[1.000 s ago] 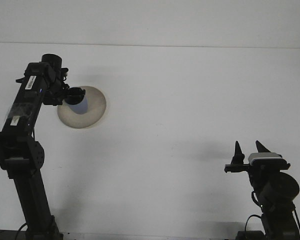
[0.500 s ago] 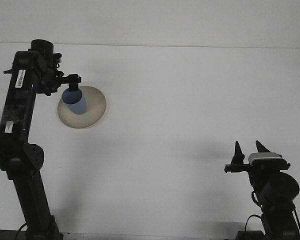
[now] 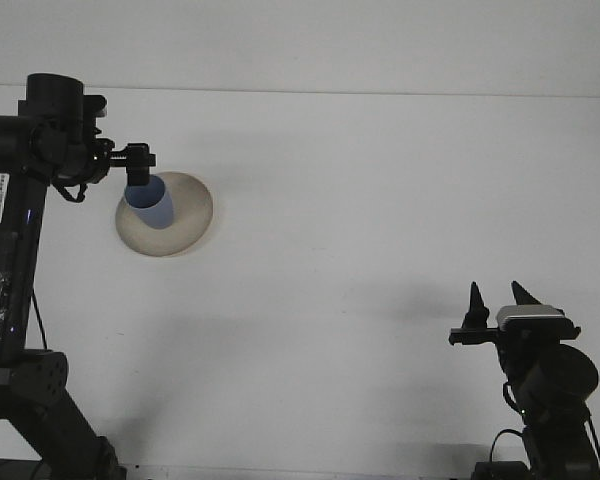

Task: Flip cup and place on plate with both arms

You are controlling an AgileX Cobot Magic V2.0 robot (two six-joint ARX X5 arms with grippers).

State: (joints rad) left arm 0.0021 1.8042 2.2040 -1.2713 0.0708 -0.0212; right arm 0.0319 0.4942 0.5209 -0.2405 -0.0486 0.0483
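Observation:
A blue cup [image 3: 154, 207] rests on the left part of a round beige plate [image 3: 191, 214] at the table's left, standing upright. My left gripper [image 3: 138, 170] is at the cup's upper left edge and overlaps its rim; whether it grips the cup does not show. The left arm rises tall along the left side. At the lower right, my right gripper [image 3: 498, 298] points upward and is open, with nothing between its fingers, far from cup and plate.
The white table [image 3: 360, 200] runs back to a pale wall. The left arm's column [image 3: 10, 260] stands along the left edge, and the right arm's base [image 3: 552, 385] sits at the bottom right.
The left arm has risen and swung back to the left, its gripper sliding from over the cup's top to its upper left edge. The cup now shows on the plate. The right arm has not moved.

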